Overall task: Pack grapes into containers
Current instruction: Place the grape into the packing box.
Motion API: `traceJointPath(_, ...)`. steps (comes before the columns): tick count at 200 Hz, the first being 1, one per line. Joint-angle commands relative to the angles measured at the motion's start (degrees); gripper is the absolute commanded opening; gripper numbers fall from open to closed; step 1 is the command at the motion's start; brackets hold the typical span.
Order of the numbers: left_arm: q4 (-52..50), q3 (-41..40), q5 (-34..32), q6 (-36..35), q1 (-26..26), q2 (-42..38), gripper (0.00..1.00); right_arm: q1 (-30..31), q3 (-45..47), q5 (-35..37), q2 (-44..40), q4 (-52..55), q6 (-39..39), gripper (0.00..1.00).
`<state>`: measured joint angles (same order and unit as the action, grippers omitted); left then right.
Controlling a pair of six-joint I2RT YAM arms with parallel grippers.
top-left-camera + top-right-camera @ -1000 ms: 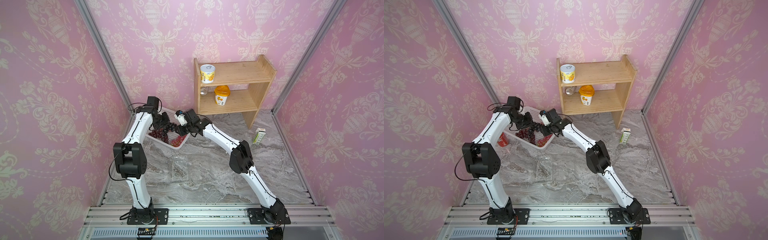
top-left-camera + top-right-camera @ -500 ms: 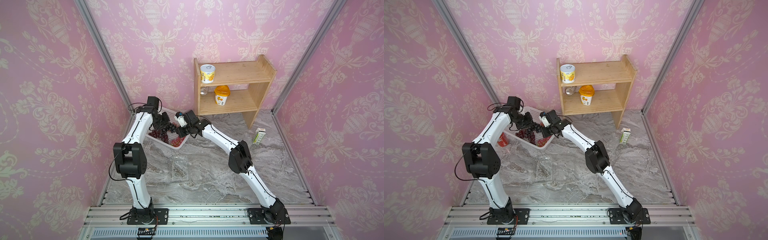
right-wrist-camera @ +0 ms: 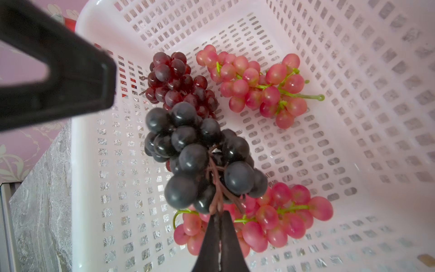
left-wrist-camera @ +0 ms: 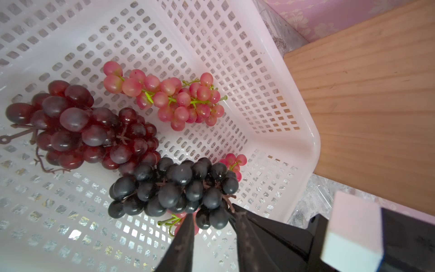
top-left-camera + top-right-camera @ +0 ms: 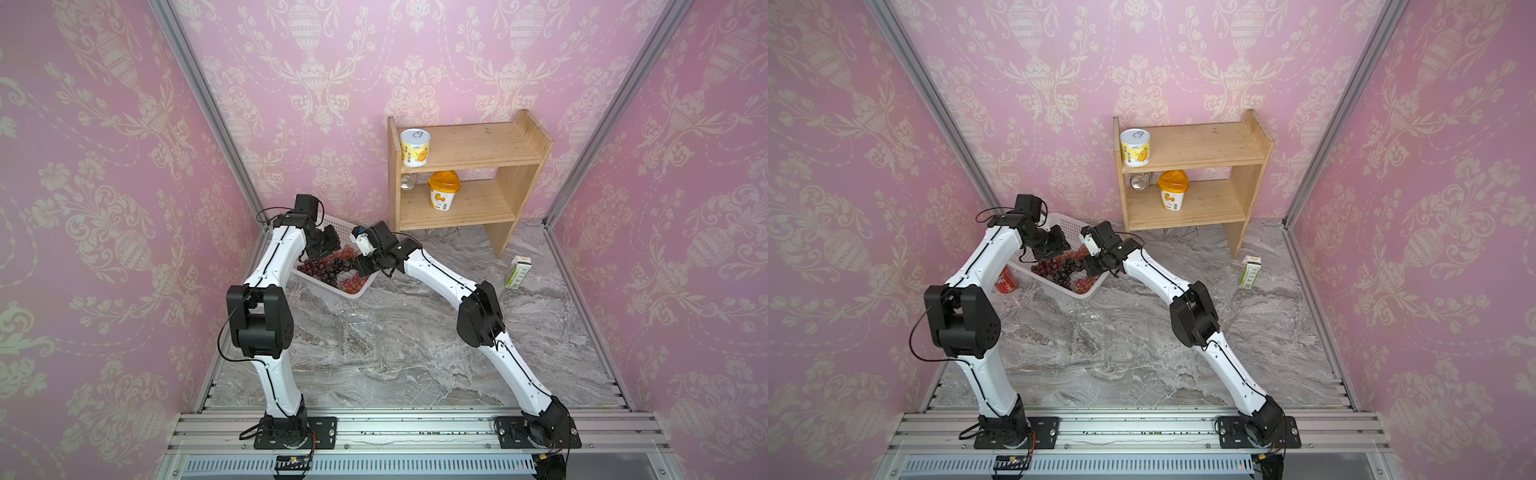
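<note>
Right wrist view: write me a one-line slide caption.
Right gripper shut on the stem of the near-black grape bunch in the white basket, among two pink bunches and one dark red bunch.

Pink bunch [image 4: 232, 161] — half-hidden under black bunch [image 4: 174, 188]

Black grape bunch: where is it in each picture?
In a top view: black bunch, mid-basket.
In a top view: black bunch likewise.
Left wrist: black bunch beside dark red bunch.
Right wrist: black bunch, stem pinched in right gripper.
Shared landmark: white basket.
</note>
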<state>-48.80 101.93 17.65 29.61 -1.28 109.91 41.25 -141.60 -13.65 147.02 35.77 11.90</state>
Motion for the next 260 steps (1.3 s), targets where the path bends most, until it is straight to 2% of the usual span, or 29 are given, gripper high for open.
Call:
traceJointPath(1,0.6,-0.8,0.8,0.2,0.5,-0.9,0.4,0.7,-1.2,1.7,-2.6,2.2,-1.4,0.0)
traceJointPath(15,0.6,-0.5,0.6,0.2,0.6,-1.1,0.44,0.7,-1.2,2.5,-3.4,3.0,-1.8,0.0)
traceJointPath(35,0.5,0.6,0.6,0.4,1.4,-1.4,0.56,0.6,-1.2,3.0,-4.8,3.7,-2.2,0.0)
traceJointPath(46,0.3,1.8,0.7,0.6,2.1,-1.5,0.69,0.7,-1.4,3.1,-5.9,3.9,-2.3,0.0)
traceJointPath(54,0.2,2.7,0.9,0.8,2.5,-1.5,0.74,0.7,-2.1,3.4,-6.4,4.3,-2.4,0.0)
traceJointPath(69,-0.2,4.5,0.9,1.1,2.9,-1.4,0.91,0.7,-4.8,3.8,-7.0,6.0,-2.7,0.0)
traceJointPath(79,-0.4,5.5,1.0,1.2,2.9,-1.4,0.99,0.7,-6.8,3.7,-7.2,7.2,-2.9,0.0)
traceJointPath(144,-0.7,5.2,1.2,1.0,3.0,-4.0,0.99,0.6,-8.7,6.1,-15.2,10.9,-4.7,0.0)
traceJointPath(175,2.8,1.4,2.8,2.2,3.0,-7.3,0.99,0.9,-7.2,8.2,-21.5,14.1,-6.2,0.0)
traceJointPath(228,12.6,-9.9,6.3,5.1,2.4,-15.4,0.99,0.8,11.9,15.0,-40.1,13.8,-6.9,0.0)
traceJointPath(260,14.7,-13.4,7.1,5.1,0.9,-18.6,0.99,-0.7,23.9,17.7,-49.6,13.3,-5.1,0.0)
